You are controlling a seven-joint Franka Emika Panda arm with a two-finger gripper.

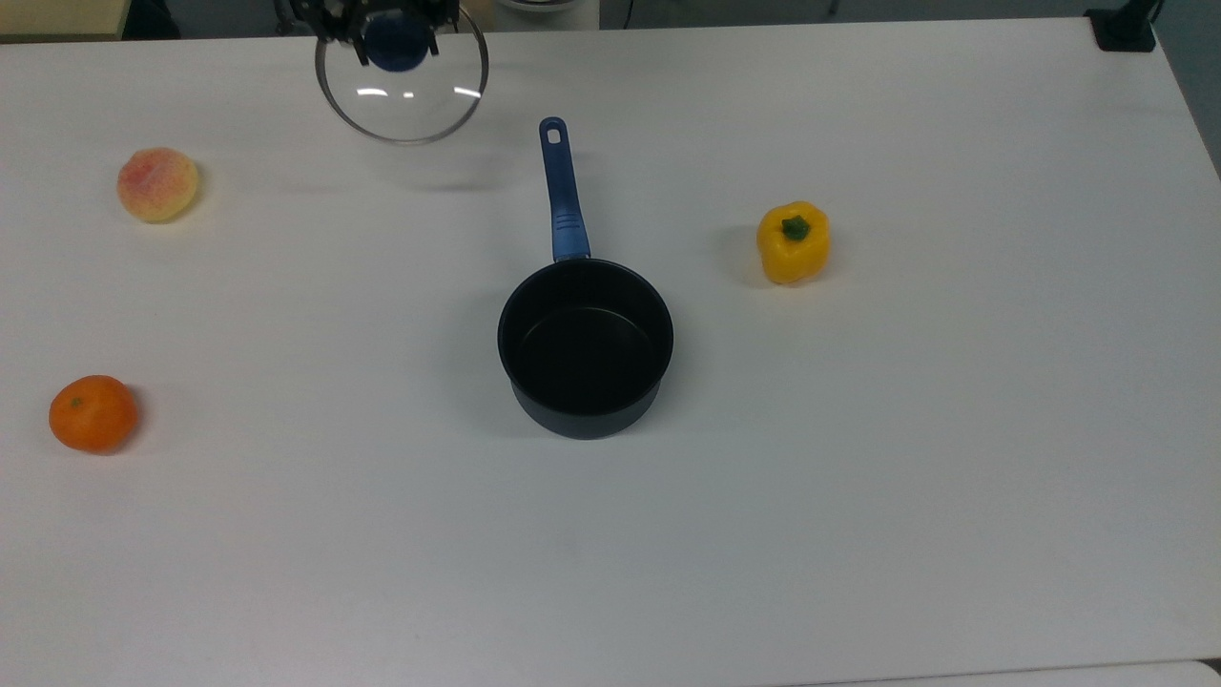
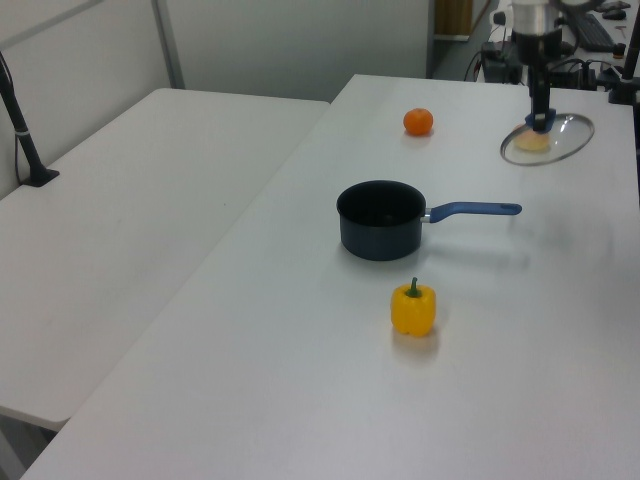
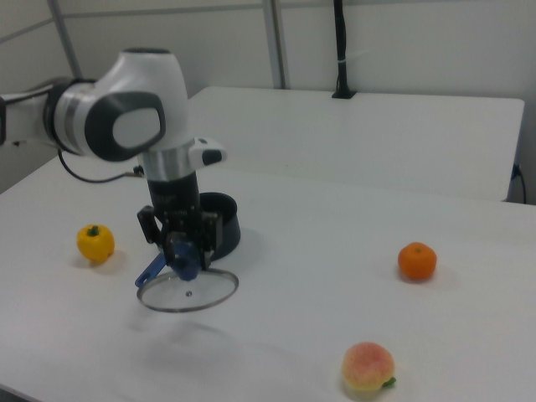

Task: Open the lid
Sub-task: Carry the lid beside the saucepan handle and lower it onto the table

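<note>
- Top view is showing a smooth white table [image 1: 858, 477] with a pan [image 1: 585, 348] at its middle: round, dark blue, matte inside, uncovered, its long blue handle [image 1: 561, 191] pointing toward the top view's upper edge.
- Away from the pan, the lid [image 1: 403, 81] is hanging in the air, past the handle's tip and toward the top view's left, with a faint shadow lying on the table under it.
- It is a round disc of clear glass with a thin metal rim and a blue knob [image 1: 391, 43] at its centre; light is glinting off the glass in short white streaks.
- In the right view the lid [image 3: 188, 291] is floating nearly level, in front of the pan [image 3: 219, 224].
- The gripper [image 3: 182, 249] is pointing down and pinching the knob between its black fingers, which are closed on it.
- A yellow pepper [image 1: 794, 241], glossy and blocky with a green stem, is sitting to the top view's right of the handle.
- A fuzzy pink-yellow peach [image 1: 157, 184] is lying well to the top view's left of the pan, and an orange [image 1: 93, 413] is sitting below it near the table's edge.
- In the left view the lid [image 2: 548, 139] is overlapping the peach.
</note>
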